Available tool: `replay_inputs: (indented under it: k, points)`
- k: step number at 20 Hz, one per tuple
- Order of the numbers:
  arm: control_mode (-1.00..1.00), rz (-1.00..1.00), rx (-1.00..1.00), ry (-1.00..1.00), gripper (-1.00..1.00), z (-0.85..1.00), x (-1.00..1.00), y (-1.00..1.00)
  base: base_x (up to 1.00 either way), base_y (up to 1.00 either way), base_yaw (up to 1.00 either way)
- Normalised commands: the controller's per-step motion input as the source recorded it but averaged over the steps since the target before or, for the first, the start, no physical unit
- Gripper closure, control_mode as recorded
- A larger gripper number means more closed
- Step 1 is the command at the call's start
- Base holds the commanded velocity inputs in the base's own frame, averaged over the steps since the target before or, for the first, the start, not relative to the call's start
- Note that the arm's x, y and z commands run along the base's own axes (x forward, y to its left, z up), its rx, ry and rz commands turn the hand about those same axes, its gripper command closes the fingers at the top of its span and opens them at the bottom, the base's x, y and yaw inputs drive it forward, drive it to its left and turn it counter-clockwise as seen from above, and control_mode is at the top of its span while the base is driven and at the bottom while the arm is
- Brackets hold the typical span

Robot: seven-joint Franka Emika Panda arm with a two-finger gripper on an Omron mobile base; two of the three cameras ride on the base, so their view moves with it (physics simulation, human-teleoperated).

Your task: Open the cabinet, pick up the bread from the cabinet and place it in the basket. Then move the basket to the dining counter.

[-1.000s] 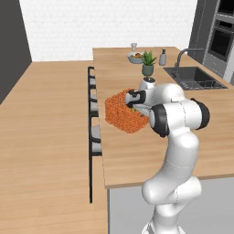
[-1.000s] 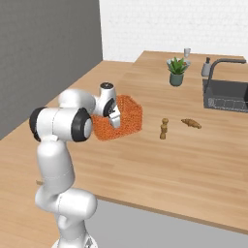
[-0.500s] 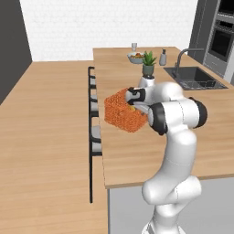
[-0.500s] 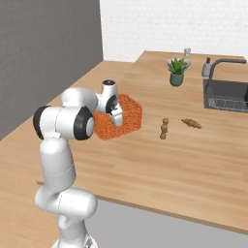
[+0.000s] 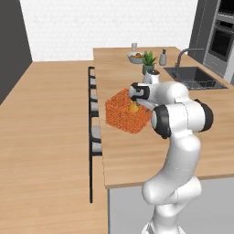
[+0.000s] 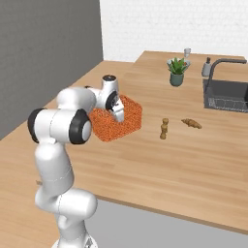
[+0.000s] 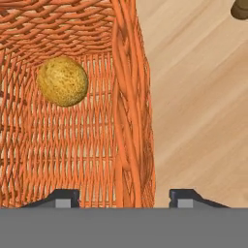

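The orange woven basket [image 5: 122,115] [image 6: 112,128] stands on the light wood dining counter [image 5: 132,155] [image 6: 184,155], near the edge with the black-framed stools [image 5: 93,132]. The round golden bread [image 7: 63,81] [image 5: 133,108] lies inside it on the bottom. My gripper [image 7: 126,198] [image 5: 136,103] [image 6: 118,115] points down over the basket's rim and is open. Its two fingertips [image 7: 65,197] straddle one basket wall [image 7: 131,97], with a gap on each side, so nothing is held. The cabinet is out of view.
A potted plant [image 5: 149,61] [image 6: 177,71], a soap bottle [image 5: 163,57] and a bowl [image 5: 135,57] stand at the far end. The sink [image 5: 196,77] [image 6: 227,94] is to the right. A small brown grinder [image 6: 164,129] and a brown pastry [image 6: 192,123] lie right of the basket.
The jaws were closed on the basket's wall and have spread apart, letting it go. The basket stays where it was, and the arm has moved up a little.
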Motion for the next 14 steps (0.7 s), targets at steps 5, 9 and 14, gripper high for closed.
replay_inputs:
  k: [5, 9, 14]
  points:
    - [-1.0, 0.04, 0.0, 0.0, -1.0, 0.84, -0.41, -0.02, 0.0, 0.0, 0.0]
    - [-1.0, 0.1, -0.04, -0.02, -1.0, 0.37, -1.0, 0.0, 0.0, 0.0, 0.0]
    - [-1.0, 0.24, -0.21, -0.13, -1.0, 0.24, -1.0, 0.1, 0.0, 0.0, 0.0]
